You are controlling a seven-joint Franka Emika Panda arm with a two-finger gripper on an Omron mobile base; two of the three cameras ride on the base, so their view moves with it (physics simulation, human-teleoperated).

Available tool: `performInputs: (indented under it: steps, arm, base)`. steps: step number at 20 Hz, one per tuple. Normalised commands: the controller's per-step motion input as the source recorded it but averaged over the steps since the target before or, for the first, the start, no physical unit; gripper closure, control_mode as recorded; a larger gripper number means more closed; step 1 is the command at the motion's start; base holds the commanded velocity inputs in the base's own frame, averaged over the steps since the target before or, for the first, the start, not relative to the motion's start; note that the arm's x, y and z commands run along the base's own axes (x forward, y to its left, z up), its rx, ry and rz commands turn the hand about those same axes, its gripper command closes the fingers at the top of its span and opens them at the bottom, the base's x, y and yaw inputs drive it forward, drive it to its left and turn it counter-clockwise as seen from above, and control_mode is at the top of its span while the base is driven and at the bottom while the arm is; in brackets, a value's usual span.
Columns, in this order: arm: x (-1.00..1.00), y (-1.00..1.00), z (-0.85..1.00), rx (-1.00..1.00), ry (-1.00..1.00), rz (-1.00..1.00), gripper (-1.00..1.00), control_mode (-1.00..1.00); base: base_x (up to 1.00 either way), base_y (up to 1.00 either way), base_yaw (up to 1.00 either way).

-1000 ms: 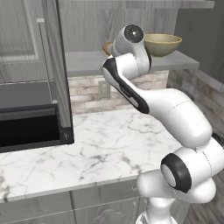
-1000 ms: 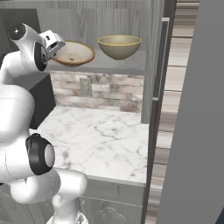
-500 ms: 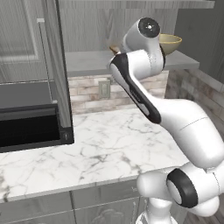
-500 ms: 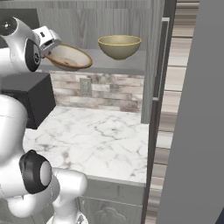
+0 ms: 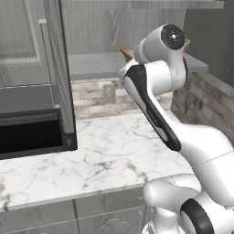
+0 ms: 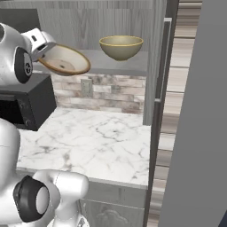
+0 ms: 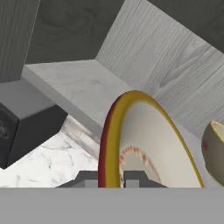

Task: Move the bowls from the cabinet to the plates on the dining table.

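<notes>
Gripping our tilted tan bowl (image 6: 64, 60) by its rim, gripper (image 6: 41, 49) clenched, second bowl (image 6: 121, 46) right on the cabinet shelf (image 6: 119, 64).

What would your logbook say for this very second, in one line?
gripper: shut on bowl | bowl: tilted, lifted off shelf | second bowl: upright on shelf | plates: not yet reached

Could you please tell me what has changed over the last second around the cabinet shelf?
The gripper, shut on the rim of the left bowl, has lifted it off the shelf and drawn it out towards the robot, tilted. The other bowl stayed upright on the shelf, and the cabinet door stayed open.
</notes>
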Motion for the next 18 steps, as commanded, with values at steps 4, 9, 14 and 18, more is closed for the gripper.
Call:
performInputs:
  steps: [4,9,14,18]
  arm:
    - [-0.65,-0.04,0.00,0.00,-0.08,0.06,1.00,-1.00]
    - [-0.63,-0.07,0.00,0.00,-0.02,0.04,1.00,-1.00]
    - [-0.58,-0.07,0.00,-0.01,0.00,0.03,1.00,-1.00]
    - [-0.50,-0.11,0.00,-0.01,0.02,0.00,1.00,-1.00]
  base:
    - [0.00,0.00,0.00]
    - [0.00,0.00,0.00]
    - [0.00,0.00,0.00]
    - [0.00,0.00,0.00]
